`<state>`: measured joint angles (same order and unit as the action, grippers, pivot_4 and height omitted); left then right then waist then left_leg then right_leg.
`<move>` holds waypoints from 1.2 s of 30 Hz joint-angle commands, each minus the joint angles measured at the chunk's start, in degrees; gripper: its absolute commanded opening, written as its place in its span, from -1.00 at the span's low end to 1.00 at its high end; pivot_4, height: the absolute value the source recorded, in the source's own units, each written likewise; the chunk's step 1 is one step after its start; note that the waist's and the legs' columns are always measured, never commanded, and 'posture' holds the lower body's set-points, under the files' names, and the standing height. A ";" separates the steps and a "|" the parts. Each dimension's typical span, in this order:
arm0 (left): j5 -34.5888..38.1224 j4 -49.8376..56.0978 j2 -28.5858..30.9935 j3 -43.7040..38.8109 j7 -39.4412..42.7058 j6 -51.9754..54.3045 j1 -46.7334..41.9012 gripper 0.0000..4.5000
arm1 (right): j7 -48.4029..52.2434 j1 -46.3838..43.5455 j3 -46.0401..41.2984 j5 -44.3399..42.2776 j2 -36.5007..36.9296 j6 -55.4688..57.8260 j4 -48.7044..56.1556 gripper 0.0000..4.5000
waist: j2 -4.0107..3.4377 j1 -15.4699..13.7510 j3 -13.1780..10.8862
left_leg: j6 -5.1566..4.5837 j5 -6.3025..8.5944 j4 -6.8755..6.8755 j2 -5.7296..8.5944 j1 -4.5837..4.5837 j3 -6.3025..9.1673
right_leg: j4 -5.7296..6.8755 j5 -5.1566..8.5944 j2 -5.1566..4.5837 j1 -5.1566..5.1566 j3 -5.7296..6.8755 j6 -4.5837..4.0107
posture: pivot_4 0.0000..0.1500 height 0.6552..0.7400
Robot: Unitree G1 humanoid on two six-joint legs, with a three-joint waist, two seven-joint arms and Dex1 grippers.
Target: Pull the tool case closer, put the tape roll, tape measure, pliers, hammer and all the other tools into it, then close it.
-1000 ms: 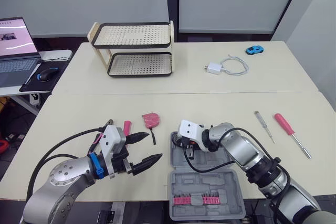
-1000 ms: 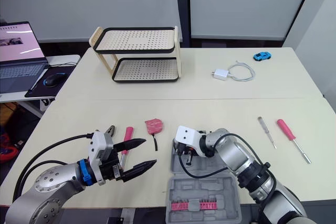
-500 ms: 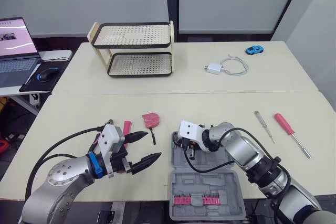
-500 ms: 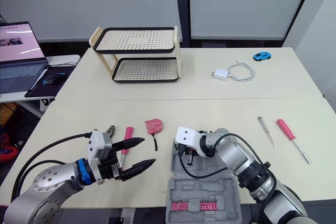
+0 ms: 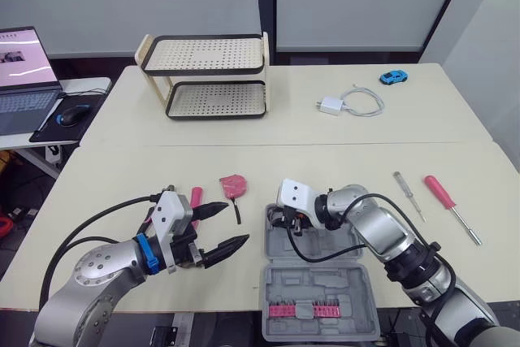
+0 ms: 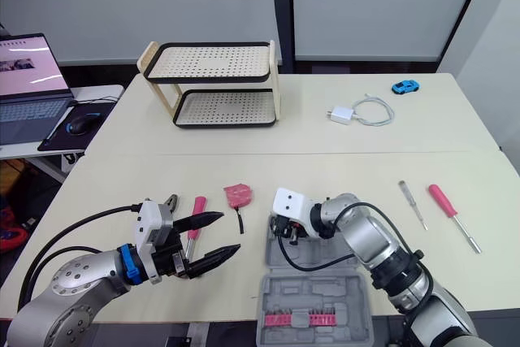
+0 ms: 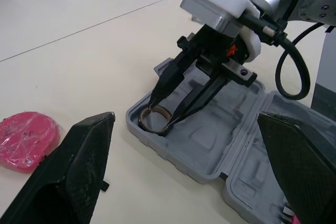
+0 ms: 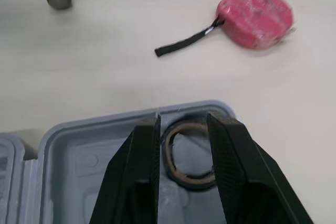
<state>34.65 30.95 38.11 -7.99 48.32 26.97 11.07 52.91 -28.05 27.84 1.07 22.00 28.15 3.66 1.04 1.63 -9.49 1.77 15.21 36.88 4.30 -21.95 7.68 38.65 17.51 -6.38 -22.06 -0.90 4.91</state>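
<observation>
The grey tool case [image 5: 318,280] lies open at the table's near edge, a pink bit holder in its near half. The tape roll [image 8: 189,181] rests in the far left corner of the case. My right gripper [image 5: 286,222] hangs just above the roll, open, with the roll lying free below its fingers [image 8: 144,156]. Left of the case, my left gripper [image 5: 239,224] hovers open and holds nothing. The pink tape measure [image 5: 234,184] lies just beyond both. The pink-handled hammer [image 5: 196,197] and the pliers [image 6: 171,201] lie behind my left gripper, partly hidden.
A thin screwdriver [image 5: 408,194] and a pink-handled screwdriver [image 5: 443,193] lie at the right. Further back stand a two-tier rack [image 5: 207,75], a white charger with cable [image 5: 341,103] and a blue toy car [image 5: 393,77]. A laptop [image 5: 24,62] sits on a side table at the left.
My right gripper has lifted slightly above the case's corner, and the tape roll stays in the case. My left gripper has barely moved.
</observation>
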 commanded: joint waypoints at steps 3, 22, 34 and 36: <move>-0.11 0.36 0.84 -0.69 0.70 -0.84 -0.31 1.00 | -2.18 5.69 -5.14 -2.86 -0.91 -14.11 -1.25 -0.34 | 0.00 0.00 0.00 | 0.00 0.00 -0.02 0.00 0.00 -0.01 | -0.01 0.00 0.00 0.04 -0.01 0.00 | 1.00 1.00; -1.01 -0.49 1.42 0.72 1.86 -1.66 -1.74 1.00 | -8.18 7.76 -3.66 2.20 -4.98 -23.25 -17.84 -0.34 | 0.00 0.13 0.00 | 0.02 0.00 -0.02 -0.08 0.04 -0.02 | 0.08 -0.01 0.12 0.08 -0.07 -0.02 | 1.00 1.00; -0.69 -1.45 2.74 -1.75 2.38 -1.80 -1.76 1.00 | -5.66 7.67 -7.70 -2.79 -4.71 -21.06 -9.65 -0.34 | -0.02 0.09 -0.01 | 0.02 0.00 -0.01 -0.08 0.05 -0.02 | 0.07 -0.02 0.13 0.08 -0.07 -0.03 | 1.00 1.00; -0.59 -2.18 3.88 -3.40 2.96 -1.99 -1.82 1.00 | -4.05 7.70 -9.26 -4.85 -3.01 -19.07 -4.86 -0.34 | -0.02 0.12 -0.01 | 0.02 0.00 -0.02 -0.08 0.01 -0.02 | 0.07 -0.02 0.13 0.07 -0.08 -0.03 | 1.00 1.00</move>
<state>33.62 28.52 40.79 -8.43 50.60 25.94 9.43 47.34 -19.92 21.09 -1.05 17.93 7.91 -7.39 1.02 1.75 -9.51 1.79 15.22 36.87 4.21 -21.95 7.67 38.73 17.49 -6.25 -21.99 -0.98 4.87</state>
